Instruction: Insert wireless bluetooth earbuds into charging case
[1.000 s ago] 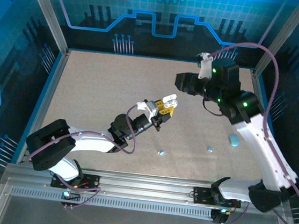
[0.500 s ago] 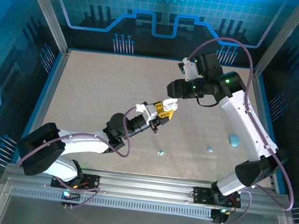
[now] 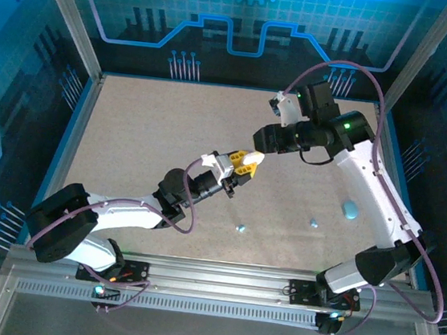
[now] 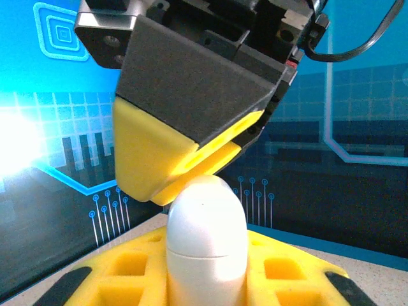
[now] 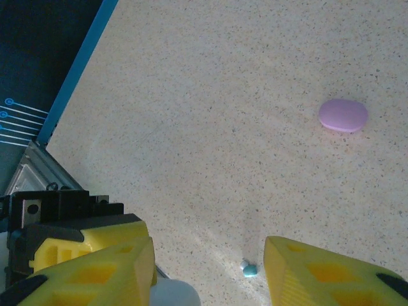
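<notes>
Right fingers point(image 5: 331, 277) neared white case point(image 4: 206, 245); blue earbud point(image 5: 250, 270) beyond.

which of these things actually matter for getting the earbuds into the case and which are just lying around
In the job:
white case, clamped in the left gripper
right gripper, open at the case's top
light blue earbud
second light blue earbud

Lying about for now, probably:
light blue case
purple case

White case point(image 4: 206, 242) base cut off by bottom edge; blue earbud point(image 5: 250, 270) too small for detail.
</notes>
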Robot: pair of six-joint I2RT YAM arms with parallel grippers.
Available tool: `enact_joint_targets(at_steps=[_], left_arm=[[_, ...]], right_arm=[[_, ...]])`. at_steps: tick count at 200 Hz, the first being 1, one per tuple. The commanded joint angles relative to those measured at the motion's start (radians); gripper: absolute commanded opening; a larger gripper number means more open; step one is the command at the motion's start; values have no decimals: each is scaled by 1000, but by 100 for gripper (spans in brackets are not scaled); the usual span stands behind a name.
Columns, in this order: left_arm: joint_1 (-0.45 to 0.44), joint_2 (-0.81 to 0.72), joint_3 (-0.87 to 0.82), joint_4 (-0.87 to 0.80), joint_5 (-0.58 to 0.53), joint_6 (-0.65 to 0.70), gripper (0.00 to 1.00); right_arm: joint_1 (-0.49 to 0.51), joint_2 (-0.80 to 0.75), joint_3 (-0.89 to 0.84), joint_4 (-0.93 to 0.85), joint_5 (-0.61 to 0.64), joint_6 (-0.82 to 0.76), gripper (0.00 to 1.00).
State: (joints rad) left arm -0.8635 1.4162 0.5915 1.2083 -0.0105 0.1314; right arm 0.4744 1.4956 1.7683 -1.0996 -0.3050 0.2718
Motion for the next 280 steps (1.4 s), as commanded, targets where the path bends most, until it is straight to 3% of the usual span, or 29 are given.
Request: enact_joint_targets(at_steps=[1,40,69,100,124,154,199,280], left_arm=[[7,-20,-2,37,-18,-9,23],[18,-36,-4,-27,-69,-48,22],[91,-71,-25,-151,-104,-243,22],[185,-112,-11,-440,-99,-475,23],[271,-96,21,-653,-48,-676,24],[373,17,73,-763,130,-871,22],[397,186,185,-854,242,-928,23],[417,396,315,-927,279,-961,24]], right_arm=[[-16,-29,-16,-7,-20,2,50],[-44,-97,-64,54,138,71,54],[-136,-210,-207,169,211,174,56],[-229,-323,-385,301,204,282,57],[-277,-357,-457,329,188,331,58],[-310,-342,-483,335,120,372,58],[-316,-318,-485,318,86,380,58],[-337,-332,-533,307,112,399,58]])
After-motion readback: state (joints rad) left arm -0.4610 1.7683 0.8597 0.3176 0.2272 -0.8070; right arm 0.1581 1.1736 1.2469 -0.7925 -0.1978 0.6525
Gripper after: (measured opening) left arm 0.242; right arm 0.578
